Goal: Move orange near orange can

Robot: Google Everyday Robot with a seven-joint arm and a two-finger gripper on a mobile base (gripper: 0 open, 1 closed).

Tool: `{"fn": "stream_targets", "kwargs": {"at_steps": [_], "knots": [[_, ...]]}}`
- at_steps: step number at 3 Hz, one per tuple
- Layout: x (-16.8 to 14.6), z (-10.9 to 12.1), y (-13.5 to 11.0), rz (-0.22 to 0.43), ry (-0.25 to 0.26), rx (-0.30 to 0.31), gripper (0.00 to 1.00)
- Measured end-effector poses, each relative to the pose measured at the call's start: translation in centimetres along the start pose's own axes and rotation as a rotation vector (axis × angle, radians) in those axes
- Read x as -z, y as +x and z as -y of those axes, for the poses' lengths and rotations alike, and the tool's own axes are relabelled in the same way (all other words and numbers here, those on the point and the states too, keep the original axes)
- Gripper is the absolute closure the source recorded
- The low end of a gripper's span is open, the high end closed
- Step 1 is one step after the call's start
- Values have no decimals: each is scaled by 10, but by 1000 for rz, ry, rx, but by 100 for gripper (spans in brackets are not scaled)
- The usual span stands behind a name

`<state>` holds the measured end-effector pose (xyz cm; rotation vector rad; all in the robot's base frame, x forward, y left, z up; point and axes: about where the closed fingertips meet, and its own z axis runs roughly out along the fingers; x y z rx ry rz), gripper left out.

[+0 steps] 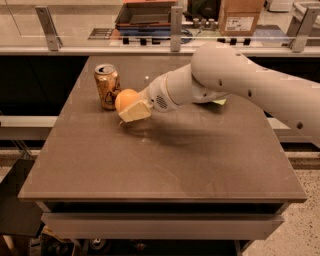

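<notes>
The orange [126, 99] is a smooth orange ball held in my gripper [131, 106], whose cream fingers [135, 112] are shut on it. It sits just above the brown table [165, 160], right beside the orange can [107, 86]. The can is orange-gold with a silver top and stands upright at the table's far left. The orange looks almost touching the can's right side. My white arm [240, 82] reaches in from the right.
A small yellow-green scrap [220, 101] lies on the table behind my arm. A glass rail with metal posts [175, 22] runs behind the table, with a cardboard box [239, 15] and a tray beyond.
</notes>
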<state>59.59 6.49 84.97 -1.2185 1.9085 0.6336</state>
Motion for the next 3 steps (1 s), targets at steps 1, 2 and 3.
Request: {"fn": "stream_targets", "kwargs": {"at_steps": [1,2,3], "knots": [[-13,-3,-1,-3,-22,-4,100],[-22,-4,2,-16,-42,-10,100],[-22,-7,2,10,-70,-7,86]]}}
